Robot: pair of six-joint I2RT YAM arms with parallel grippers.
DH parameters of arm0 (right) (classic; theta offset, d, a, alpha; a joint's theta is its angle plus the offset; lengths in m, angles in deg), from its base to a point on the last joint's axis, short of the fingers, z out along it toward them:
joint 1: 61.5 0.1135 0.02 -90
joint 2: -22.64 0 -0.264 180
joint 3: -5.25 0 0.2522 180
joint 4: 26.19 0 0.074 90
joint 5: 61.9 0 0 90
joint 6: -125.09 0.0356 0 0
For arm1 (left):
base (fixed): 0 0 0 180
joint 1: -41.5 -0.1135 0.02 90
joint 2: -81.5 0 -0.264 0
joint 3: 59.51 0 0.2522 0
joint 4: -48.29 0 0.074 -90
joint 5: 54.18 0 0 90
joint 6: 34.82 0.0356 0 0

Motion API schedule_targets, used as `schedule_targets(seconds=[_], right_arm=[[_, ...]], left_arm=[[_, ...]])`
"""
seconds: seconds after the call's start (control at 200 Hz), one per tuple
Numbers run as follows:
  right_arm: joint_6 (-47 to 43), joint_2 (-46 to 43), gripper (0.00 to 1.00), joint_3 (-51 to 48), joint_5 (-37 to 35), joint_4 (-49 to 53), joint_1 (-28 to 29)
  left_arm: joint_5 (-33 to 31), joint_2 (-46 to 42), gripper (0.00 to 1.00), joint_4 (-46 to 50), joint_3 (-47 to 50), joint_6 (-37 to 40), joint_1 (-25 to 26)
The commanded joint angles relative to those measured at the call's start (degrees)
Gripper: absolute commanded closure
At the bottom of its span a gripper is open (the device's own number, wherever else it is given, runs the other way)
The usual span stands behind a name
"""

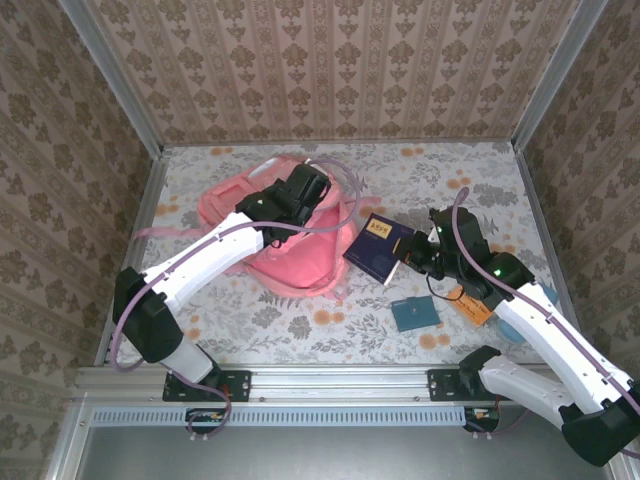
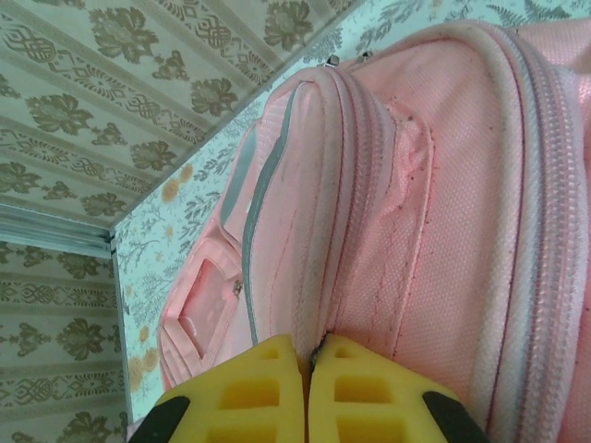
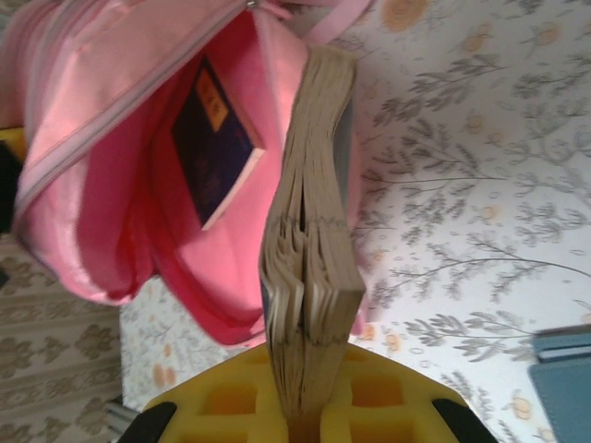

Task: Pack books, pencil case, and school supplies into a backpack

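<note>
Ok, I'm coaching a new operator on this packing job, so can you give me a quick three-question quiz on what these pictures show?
1. True or false: the left gripper is shut on the fabric of the backpack.
2. The right gripper is: A) open above the table; B) shut on the navy book; C) shut on the backpack.
3. Short answer: in the right wrist view, what lies inside the open backpack?

Key: 1 true. 2 B. 3 a second dark book with an orange label.
</note>
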Motion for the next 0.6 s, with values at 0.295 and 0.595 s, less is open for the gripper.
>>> schedule_targets(seconds=[0.295, 0.595], right_arm=[[4.7, 1.0, 1.00, -3.6, 5.5, -14.3, 1.3], [5.6, 1.2, 0.99, -4.5, 4.3, -14.9, 1.2]], left_arm=[[-1.1, -2.9, 0.95, -9.1, -0.6, -0.6, 0.4], [2.5, -2.9, 0.95, -7.9, -1.6, -2.9, 0.4]])
